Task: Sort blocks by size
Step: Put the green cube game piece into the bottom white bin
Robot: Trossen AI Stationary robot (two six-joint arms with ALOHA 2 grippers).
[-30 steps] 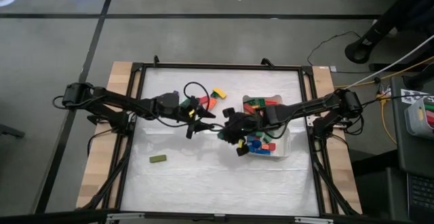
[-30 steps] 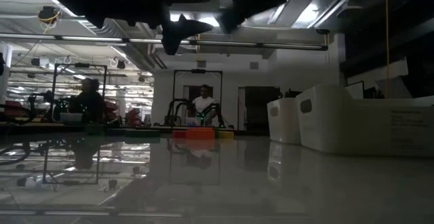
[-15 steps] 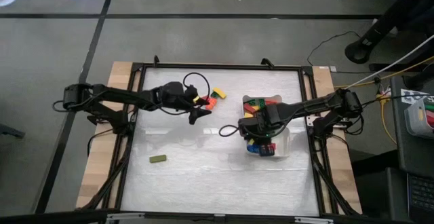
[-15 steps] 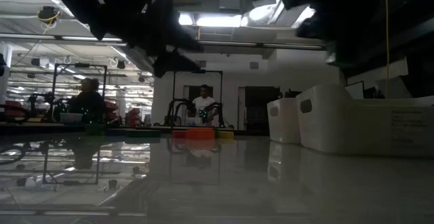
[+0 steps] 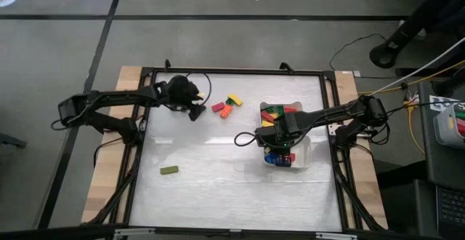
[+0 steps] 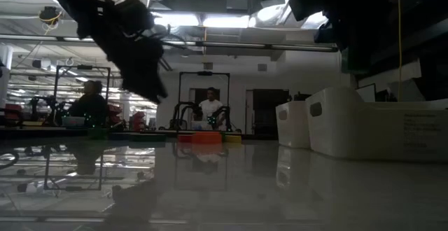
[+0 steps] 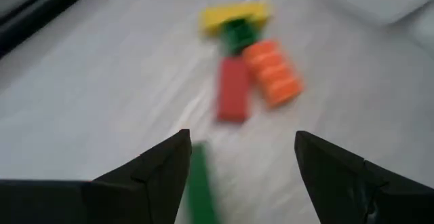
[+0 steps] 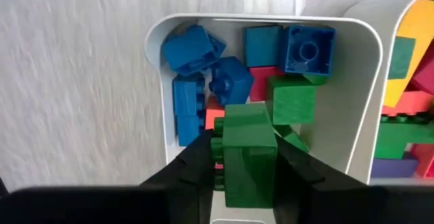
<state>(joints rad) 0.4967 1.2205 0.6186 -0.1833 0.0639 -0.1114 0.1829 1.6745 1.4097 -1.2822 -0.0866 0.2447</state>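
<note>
My right gripper (image 8: 247,176) is shut on a green block (image 8: 247,149) above a white tray (image 8: 157,41). The tray holds blue, red and green short blocks. It also shows in the high view (image 5: 305,155). My left gripper (image 7: 241,163) is open and low over the table's far left part (image 5: 192,112). Ahead of it lie a red bar (image 7: 232,98), an orange block (image 7: 273,72), and a yellow block (image 7: 234,13) with a small green one. A blurred green bar (image 7: 200,187) lies on the table close to one finger. I cannot tell whether they touch. My right gripper pinches the green block by two opposite sides (image 8: 222,163) between its two fingers. The fingers come from above and point down. The block is lifted clear, above the blocks in the tray.
A second white tray (image 8: 407,81) with longer yellow, red, green and purple bars stands beside the first. One olive-green bar (image 5: 169,170) lies alone at the table's near left. A black frame (image 5: 145,124) rims the table. People sit in the room beyond (image 6: 210,105).
My left gripper has gone from the table's middle toward the far left, away from the red, orange and yellow blocks. My right gripper has gone from the middle toward the table's right and now stands over the tray.
</note>
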